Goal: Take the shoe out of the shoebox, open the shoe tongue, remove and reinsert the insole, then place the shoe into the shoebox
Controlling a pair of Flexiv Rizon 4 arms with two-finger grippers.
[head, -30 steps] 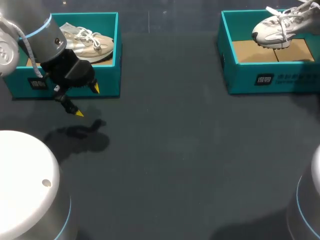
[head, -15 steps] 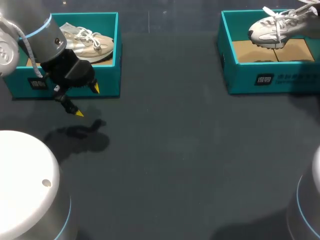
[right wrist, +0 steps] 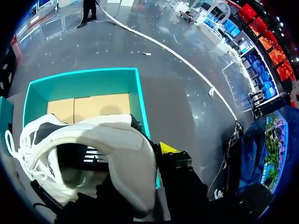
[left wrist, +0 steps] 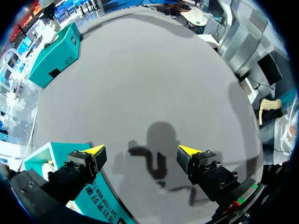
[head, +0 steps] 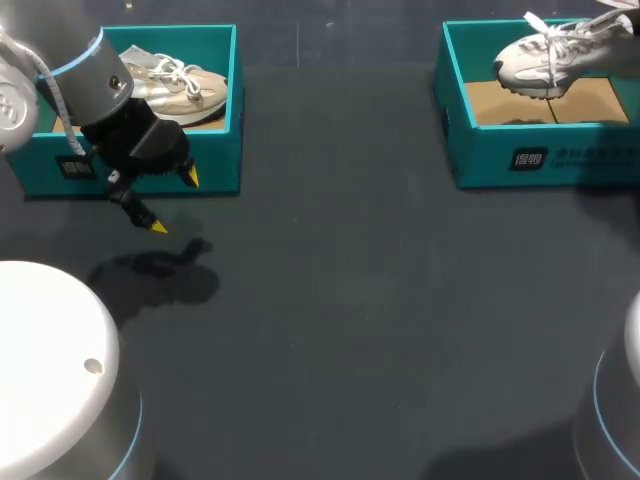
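Firstly, at ten o'clock, the left gripper (head: pixel 174 203) hangs wide open, empty. At one o'clock the right gripper (right wrist: pixel 133 156) pinches the heel collar of the white lace-up sneaker (head: pixel 550 55), held above the open teal cardboard shoebox (head: pixel 520 160). Probably light and pliable; the stiffer heel suits gripping.

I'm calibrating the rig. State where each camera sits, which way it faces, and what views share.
Head: fixed above, behind; looks down on table; left gripper shows.
Left wrist: on left arm, looks down at table; own open fingers show.
Right wrist: on right arm, looks down into right shoebox; right gripper grips white shoe.
Shared: head and right wrist both show that shoe over that box.
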